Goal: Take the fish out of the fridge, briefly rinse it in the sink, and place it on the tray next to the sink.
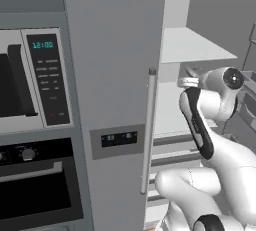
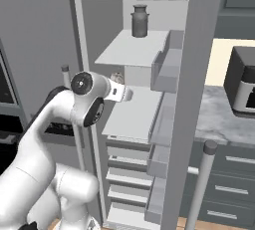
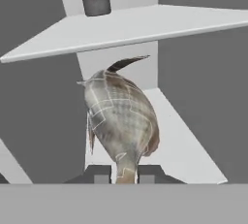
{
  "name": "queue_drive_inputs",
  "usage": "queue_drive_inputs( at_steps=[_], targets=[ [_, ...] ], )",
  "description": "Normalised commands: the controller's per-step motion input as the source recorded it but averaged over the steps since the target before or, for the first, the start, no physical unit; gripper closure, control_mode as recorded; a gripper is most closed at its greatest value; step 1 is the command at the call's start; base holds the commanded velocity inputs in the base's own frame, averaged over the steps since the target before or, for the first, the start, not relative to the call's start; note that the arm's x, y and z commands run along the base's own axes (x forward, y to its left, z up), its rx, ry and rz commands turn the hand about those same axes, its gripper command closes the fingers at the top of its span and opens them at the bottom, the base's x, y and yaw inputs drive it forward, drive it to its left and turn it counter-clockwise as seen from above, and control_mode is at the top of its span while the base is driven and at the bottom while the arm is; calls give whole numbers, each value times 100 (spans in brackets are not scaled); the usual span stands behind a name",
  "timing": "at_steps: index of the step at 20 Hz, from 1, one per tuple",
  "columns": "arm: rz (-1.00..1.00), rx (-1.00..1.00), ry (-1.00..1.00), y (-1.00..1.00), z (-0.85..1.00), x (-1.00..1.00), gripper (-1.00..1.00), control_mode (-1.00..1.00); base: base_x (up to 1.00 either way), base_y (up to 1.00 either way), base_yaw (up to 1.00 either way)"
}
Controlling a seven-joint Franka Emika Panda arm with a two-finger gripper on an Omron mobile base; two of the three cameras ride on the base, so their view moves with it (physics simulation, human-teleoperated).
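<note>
Jaws (image 3: 124, 175) pinch the fish (image 3: 121, 116) by its narrow tail end, above the fridge (image 2: 199, 74) shelf (image 3: 179, 145). We judge it light, slippery, likely to swing.

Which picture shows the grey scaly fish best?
The hand view: the silvery-grey scaly fish hangs large and close, pinched between the gripper tips. In the right base view it is a small blob past the hand; in the left, a sliver.
</note>
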Motion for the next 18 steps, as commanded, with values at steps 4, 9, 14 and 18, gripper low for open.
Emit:
queue_drive_inputs(
  at_steps=[4, 9, 14, 18],
  targets=[
    [-9, -2, -11, 0, -13, -21, 100, -100, 0, 0, 0],
    [0, 0, 5, 4, -10, -24, 100, 100, -60, 5, 0],
    [0, 0, 0, 0, 0, 0, 100, 100, -100, 20, 0],
    [0, 0, 0, 0, 0, 0, 100, 100, -100, 6, -25]
  ],
)
